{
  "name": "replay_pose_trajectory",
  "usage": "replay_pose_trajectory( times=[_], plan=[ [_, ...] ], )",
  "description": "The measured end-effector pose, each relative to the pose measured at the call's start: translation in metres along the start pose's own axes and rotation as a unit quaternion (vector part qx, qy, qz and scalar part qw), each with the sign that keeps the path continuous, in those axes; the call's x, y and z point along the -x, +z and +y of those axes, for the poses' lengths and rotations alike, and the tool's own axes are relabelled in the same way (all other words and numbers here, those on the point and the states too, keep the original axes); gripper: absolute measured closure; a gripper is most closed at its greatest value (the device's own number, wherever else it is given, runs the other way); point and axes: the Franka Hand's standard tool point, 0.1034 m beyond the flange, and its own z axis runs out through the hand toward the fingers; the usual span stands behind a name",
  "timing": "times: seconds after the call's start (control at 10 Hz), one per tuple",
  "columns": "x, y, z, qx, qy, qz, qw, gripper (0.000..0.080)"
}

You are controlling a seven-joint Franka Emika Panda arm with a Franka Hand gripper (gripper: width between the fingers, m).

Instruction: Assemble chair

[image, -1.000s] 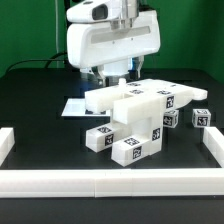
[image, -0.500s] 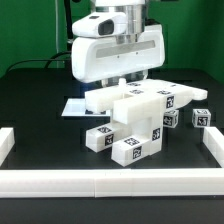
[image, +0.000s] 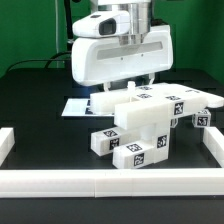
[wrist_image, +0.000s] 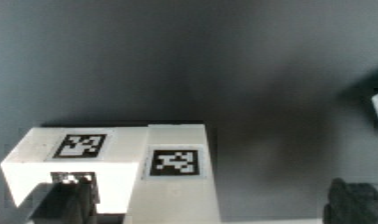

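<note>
The tool sits spread apart, empty — centre it squarely over the chair at 7 o'clock before closing.

Close beneath the gripper, toward one finger, descent is being obstructed by the chair. Under the other finger, bare table is being left free; farther out, passage is being bounded by the border rail.
</note>
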Motion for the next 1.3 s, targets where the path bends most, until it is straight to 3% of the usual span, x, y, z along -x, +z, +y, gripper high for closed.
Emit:
replay_pose_trajectory(
  times=[0.4, 0.5, 0.6, 0.7, 0.9, 1.3],
  plan=[
    [0.001, 0.001, 0.000, 0.000, 0.001, -0.001, 1.000, 0.0151],
    [0.001, 0.001, -0.002, -0.004, 0.020, -0.003, 1.000, 0.0151],
    [-0.002, 0.001, -0.006, -0.016, 0.063, -0.012, 0.998, 0.0151],
    [-0.011, -0.001, -0.008, -0.020, 0.087, -0.015, 0.996, 0.0151],
    [-0.030, 0.001, -0.009, -0.017, 0.116, -0.009, 0.993, 0.0151],
    [-0.054, 0.002, 0.006, -0.014, 0.136, -0.001, 0.991, 0.0151]
  ],
)
